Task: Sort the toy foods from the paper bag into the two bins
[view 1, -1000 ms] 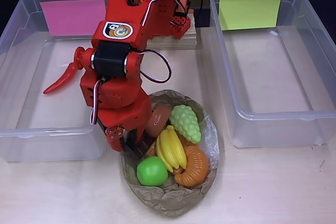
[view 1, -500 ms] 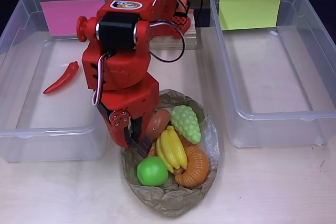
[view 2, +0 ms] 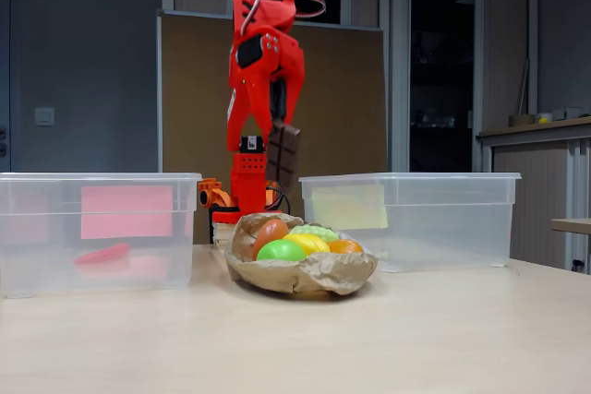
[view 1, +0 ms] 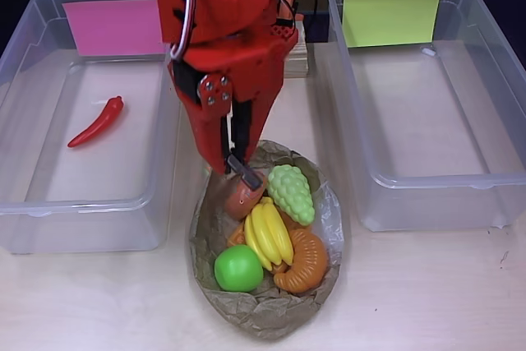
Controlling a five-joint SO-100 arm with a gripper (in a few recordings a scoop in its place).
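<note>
My red gripper hangs high above the paper bag, shut on the brown chocolate bar, which dangles below the fingers. In the overhead view the gripper points down over the bag's far left rim, with the chocolate bar seen edge-on. In the bag lie the brown oval food, green grapes, yellow bananas, green apple and orange croissant. The red chili lies in the left bin, which carries a pink label. The right bin has a yellow-green label.
The arm's base stands between the two bins at the back. Bare table stretches in front of the bins and to the right of the bag.
The gripper has risen out of the bag's left side with the chocolate bar and swung back toward the base. The chili, which the arm partly covered, now shows whole.
</note>
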